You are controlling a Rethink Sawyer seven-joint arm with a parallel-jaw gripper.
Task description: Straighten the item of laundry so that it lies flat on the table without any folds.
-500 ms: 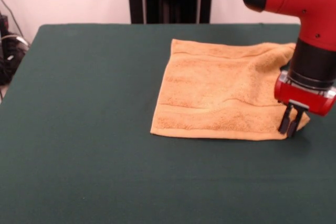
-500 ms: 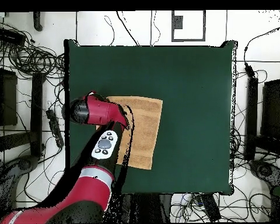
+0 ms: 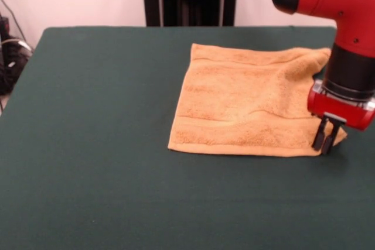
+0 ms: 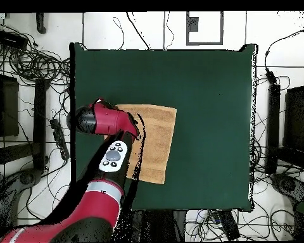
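On the dark green tabletop [image 3: 105, 144], toward three o'clock, the small orange-tan terry towel [image 3: 246, 103] lies mostly flat. One bump stays at its two o'clock corner. The red and black gripper [image 3: 325, 140] has jaws pressed together on the four o'clock corner.

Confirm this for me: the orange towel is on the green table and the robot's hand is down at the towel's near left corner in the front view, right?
Not quite. The front view shows the hand down at the near right corner of the orange towel, not the near left one, which lies bare. The rest holds: the towel is on the green table.
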